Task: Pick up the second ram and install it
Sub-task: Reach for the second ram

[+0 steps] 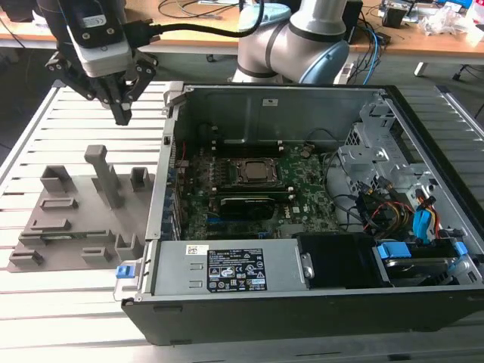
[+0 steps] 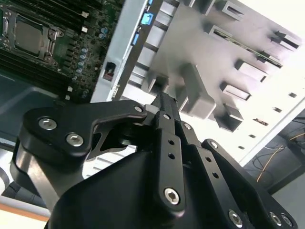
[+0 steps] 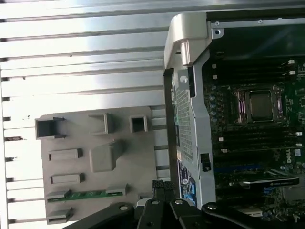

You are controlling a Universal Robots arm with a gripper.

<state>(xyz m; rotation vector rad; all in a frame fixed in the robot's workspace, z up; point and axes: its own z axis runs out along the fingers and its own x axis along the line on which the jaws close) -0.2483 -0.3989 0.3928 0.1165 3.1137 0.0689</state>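
Pincer (image 1: 122,113): clenched, my fingertips pressed together on nothing, hanging above the grey fixture tray (image 3: 138,160).
Ram: the second ram (image 3: 86,194) stands on its long edge in a tray slot, apart from my fingertips.
Case: the open computer case (image 1: 302,302) stands just beside the tray, motherboard (image 1: 249,219) exposed.

downward pincer (image 1: 122,113), closed, empty

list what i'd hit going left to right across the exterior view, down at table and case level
grey parts tray → blue latch on the case corner → CPU socket → metal drive cage → blue cables
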